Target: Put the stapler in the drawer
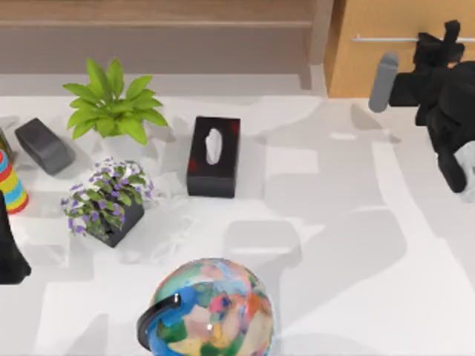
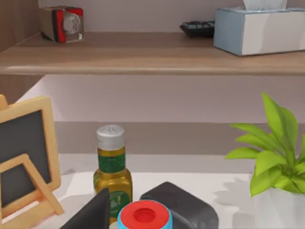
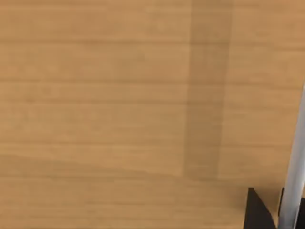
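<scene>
Nothing stowed yet. L arm parked at the near-left table edge; can't tell its claw state. Stapler [image 1: 44, 145] lies flat at far left of the table, untouched, just left of the green potted plant [image 1: 113, 107] and well apart from the black tissue box [image 1: 214, 156]; its long axis runs diagonal, near-right to far-left. Farther back at right, right gripper [image 1: 448, 38] sits at the drawer [image 1: 371, 63] front by the bar handle [image 1: 386, 38]; whether fingers have closed on the bar, can't tell. Drawer looks shut. Left to do: open it, fetch stapler, drop in.

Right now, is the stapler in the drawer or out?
Out: the stapler lies on the table's left, far from the drawer.
</scene>
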Available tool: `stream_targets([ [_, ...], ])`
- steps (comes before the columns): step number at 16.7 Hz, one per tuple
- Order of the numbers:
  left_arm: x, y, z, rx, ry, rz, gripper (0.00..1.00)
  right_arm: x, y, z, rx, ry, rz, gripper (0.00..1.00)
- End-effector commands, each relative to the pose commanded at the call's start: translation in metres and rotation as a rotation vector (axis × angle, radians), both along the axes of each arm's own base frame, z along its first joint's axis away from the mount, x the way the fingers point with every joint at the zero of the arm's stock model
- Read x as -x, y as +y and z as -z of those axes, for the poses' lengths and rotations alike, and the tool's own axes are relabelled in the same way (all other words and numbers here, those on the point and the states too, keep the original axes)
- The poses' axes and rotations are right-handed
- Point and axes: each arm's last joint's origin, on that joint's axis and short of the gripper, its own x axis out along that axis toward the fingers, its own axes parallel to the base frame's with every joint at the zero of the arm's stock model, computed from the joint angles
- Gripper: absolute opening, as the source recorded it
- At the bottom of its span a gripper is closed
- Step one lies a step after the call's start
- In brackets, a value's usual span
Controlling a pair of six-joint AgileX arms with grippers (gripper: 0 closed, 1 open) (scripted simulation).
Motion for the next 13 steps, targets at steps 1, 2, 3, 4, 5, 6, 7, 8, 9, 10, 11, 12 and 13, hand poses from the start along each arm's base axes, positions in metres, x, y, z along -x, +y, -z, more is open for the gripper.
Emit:
stream_targets([
  [1, 0.0, 0.0, 0.0, 0.0, 0.0, 0.0, 1.0, 0.0, 0.0, 0.0, 0.0, 0.0, 0.0, 0.45],
  [2, 0.0, 0.0, 0.0, 0.0, 0.0, 0.0, 1.0, 0.0, 0.0, 0.0, 0.0, 0.0, 0.0, 0.53],
  [3, 0.0, 0.0, 0.0, 0.0, 0.0, 0.0, 1.0, 0.0, 0.0, 0.0, 0.0, 0.0, 0.0, 0.6],
  [4, 0.0, 0.0, 0.0, 0.0, 0.0, 0.0, 1.0, 0.0, 0.0, 0.0, 0.0, 0.0, 0.0, 0.68],
  [5, 0.0, 0.0, 0.0, 0.0, 0.0, 0.0, 1.0, 0.0, 0.0, 0.0, 0.0, 0.0, 0.0, 0.75],
  [6, 0.0, 0.0, 0.0, 0.0, 0.0, 0.0, 1.0, 0.0, 0.0, 0.0, 0.0, 0.0, 0.0, 0.83],
  [7, 0.0, 0.0, 0.0, 0.0, 0.0, 0.0, 1.0, 0.0, 0.0, 0.0, 0.0, 0.0, 0.0, 0.9],
  [8, 0.0, 0.0, 0.0, 0.0, 0.0, 0.0, 1.0, 0.0, 0.0, 0.0, 0.0, 0.0, 0.0, 0.98],
  [9, 0.0, 0.0, 0.0, 0.0, 0.0, 0.0, 1.0, 0.0, 0.0, 0.0, 0.0, 0.0, 0.0, 1.0],
  [10, 0.0, 0.0, 0.0, 0.0, 0.0, 0.0, 1.0, 0.0, 0.0, 0.0, 0.0, 0.0, 0.0, 1.0],
  [11, 0.0, 0.0, 0.0, 0.0, 0.0, 0.0, 1.0, 0.0, 0.0, 0.0, 0.0, 0.0, 0.0, 1.0],
  [12, 0.0, 0.0, 0.0, 0.0, 0.0, 0.0, 1.0, 0.0, 0.0, 0.0, 0.0, 0.0, 0.0, 1.0],
  [13, 0.0, 0.0, 0.0, 0.0, 0.0, 0.0, 1.0, 0.0, 0.0, 0.0, 0.0, 0.0, 0.0, 1.0],
])
